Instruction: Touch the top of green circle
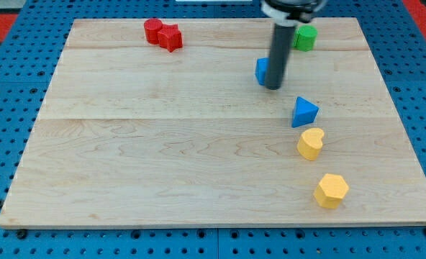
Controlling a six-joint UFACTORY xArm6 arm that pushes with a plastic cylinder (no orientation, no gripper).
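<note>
A pale wooden board [162, 158] made of joined planks lies on a blue perforated surface [11, 43]. My tip [273, 87], the lower end of a straight dark rod that has no jaws and holds nothing, rests on the board right against a blue block [260, 70], whose shape is partly hidden behind the rod. The green circle block [306, 37], a short green cylinder, stands near the board's top edge, up and to the view's right of my tip and apart from it; the rod's upper part passes just to its left. Below my tip toward the view's right sits a blue triangular block [304, 112], then a yellow heart-shaped block [311, 143] just beneath it, and a yellow hexagonal block [332, 190] farther down. At the view's top left, a red round block [153, 30] and a red star-like block [171, 37] touch each other. No containers are on the board.
</note>
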